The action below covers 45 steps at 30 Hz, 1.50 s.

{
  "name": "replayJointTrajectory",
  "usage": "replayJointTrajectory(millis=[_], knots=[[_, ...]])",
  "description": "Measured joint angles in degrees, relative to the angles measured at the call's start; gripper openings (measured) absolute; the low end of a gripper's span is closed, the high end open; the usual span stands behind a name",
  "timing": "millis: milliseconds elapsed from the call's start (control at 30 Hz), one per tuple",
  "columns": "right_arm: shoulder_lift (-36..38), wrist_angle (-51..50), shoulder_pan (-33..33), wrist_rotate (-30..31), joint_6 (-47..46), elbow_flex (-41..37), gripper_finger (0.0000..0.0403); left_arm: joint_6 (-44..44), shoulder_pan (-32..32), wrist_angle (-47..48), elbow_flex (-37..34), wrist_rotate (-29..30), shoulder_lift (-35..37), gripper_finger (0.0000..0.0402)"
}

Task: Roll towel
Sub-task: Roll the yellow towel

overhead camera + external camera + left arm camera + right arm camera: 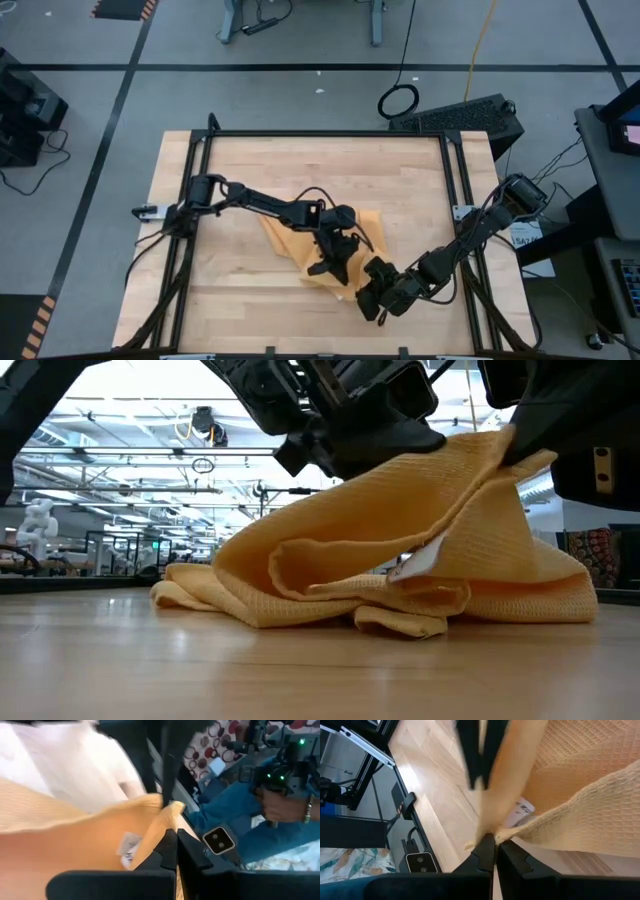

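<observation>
The orange-yellow towel (290,232) lies crumpled at the table's middle. Its lower folds (300,595) rest on the wood, and its upper part (450,470) is drawn up into a peak. A white label (420,560) shows on it. My left gripper (333,262) reaches in from the table's left and is shut on the raised cloth. Close beside it, toward the near right, my right gripper (372,295) is also shut on the cloth. Each wrist view shows the other arm's fingers just beyond its own. My left gripper pinches a raised fold of the towel (159,832) between its two fingers, near the label (129,851). It comes slanting down from the table's left. The cloth runs taut from there to the right gripper's hold; the towel's lower part stays on the table. My right gripper pinches a bunched corner of the towel (506,834) between its two fingers, slanting down from the table's right. Cloth spreads away from the fingers in a taut sheet (590,815). That end is lifted off the wood; how many layers it has I cannot tell.
Black frame rails (455,170) run along the table's sides. Bare wood (240,300) lies around the towel. Beyond the table a person in blue trousers (235,815) holds a device in one hand (280,807). A dark case (460,115) sits past the far right corner.
</observation>
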<state>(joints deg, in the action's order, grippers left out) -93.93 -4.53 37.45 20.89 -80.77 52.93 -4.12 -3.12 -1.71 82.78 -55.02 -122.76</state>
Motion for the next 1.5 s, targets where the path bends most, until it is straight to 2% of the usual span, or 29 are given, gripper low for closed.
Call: replayJointTrajectory(millis=[400,800,1133,1333,1500], knots=[[0.00,0.02,-0.02,0.24,-1.64,0.00,0.0097,-0.08,0.20,0.39,0.00,-0.74,0.02,0.0002],[0.00,2.83,-0.02,-0.01,-4.31,0.02,0.0159,0.28,-0.54,0.74,-0.04,0.54,0.02,0.0001],[-2.65,0.80,-0.02,-0.17,-15.27,0.00,0.0185,1.13,-0.49,1.22,-0.04,0.79,0.02,0.0001],[-4.22,0.81,-0.02,-0.41,-17.58,0.00,0.0187,2.88,-0.49,3.98,-0.07,0.86,0.02,0.0001],[-4.26,-1.41,0.75,-4.86,-23.99,0.01,0.0187,4.48,-0.49,7.68,-0.07,-0.62,0.02,0.0001]])
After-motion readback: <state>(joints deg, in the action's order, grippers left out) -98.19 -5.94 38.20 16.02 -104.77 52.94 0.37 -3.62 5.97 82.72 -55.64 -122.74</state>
